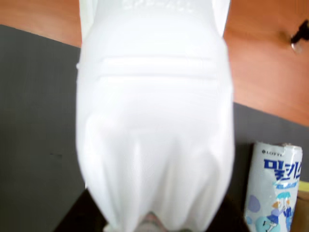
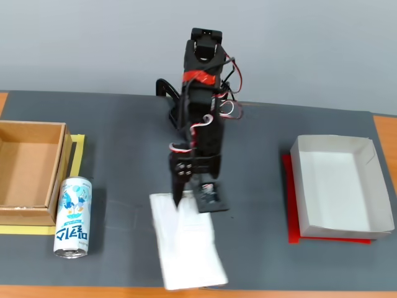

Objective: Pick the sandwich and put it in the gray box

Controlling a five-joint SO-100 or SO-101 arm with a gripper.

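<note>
One sandwich [image 1: 154,135] nearest the wrist lens, blurred white, filling the middle of the wrist view. In the fixed view, same sandwich [image 2: 186,239] held above the dark tabletop [image 2: 260,205], far end directly beneath the pincer [image 2: 186,202], rest stretching toward the camera. Pincer pointing down at that end; fingers either side of it, pinching. One gray box [image 2: 338,186] well apart on the pincer's right in the fixed view, on a red sheet [image 2: 291,217]. One drink can [image 2: 73,217] lying to the pincer's left, just beside one brown cardboard box [image 2: 28,174]. Can [image 1: 273,186] also at the wrist view's lower right.
</note>
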